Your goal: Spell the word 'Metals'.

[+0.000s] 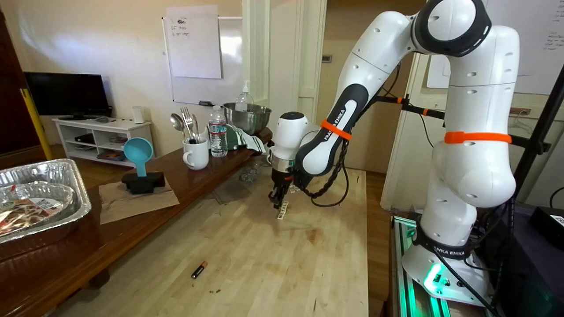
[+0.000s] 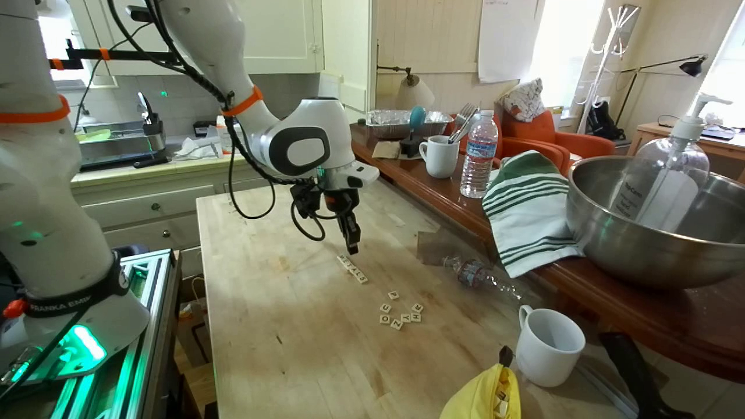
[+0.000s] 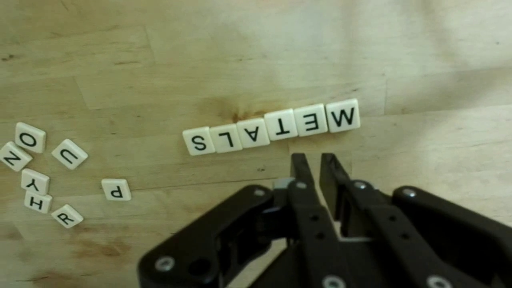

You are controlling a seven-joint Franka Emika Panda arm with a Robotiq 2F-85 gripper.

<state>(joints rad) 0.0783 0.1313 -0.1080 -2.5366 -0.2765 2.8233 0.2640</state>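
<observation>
White letter tiles M (image 3: 343,115), E (image 3: 310,120), T (image 3: 281,124), A (image 3: 253,133), L (image 3: 226,138) and S (image 3: 199,141) lie face up side by side in one slightly slanted row. They read METALS, upside down in the wrist view. The tile row also shows in both exterior views (image 1: 283,210) (image 2: 352,269). My gripper (image 3: 313,155) is slightly open with a narrow gap between its fingertips and nothing in it. It hangs above the table beside the row, also seen in both exterior views (image 1: 276,205) (image 2: 353,250).
Loose tiles O (image 3: 30,137), U (image 3: 69,154), P (image 3: 116,189), R (image 3: 67,216) and others lie apart from the row. A battery (image 1: 199,269), a lying bottle (image 2: 474,273), a white mug (image 2: 550,352) and a yellow pouch (image 2: 480,396) are on the table. A raised wooden ledge (image 1: 172,193) runs alongside.
</observation>
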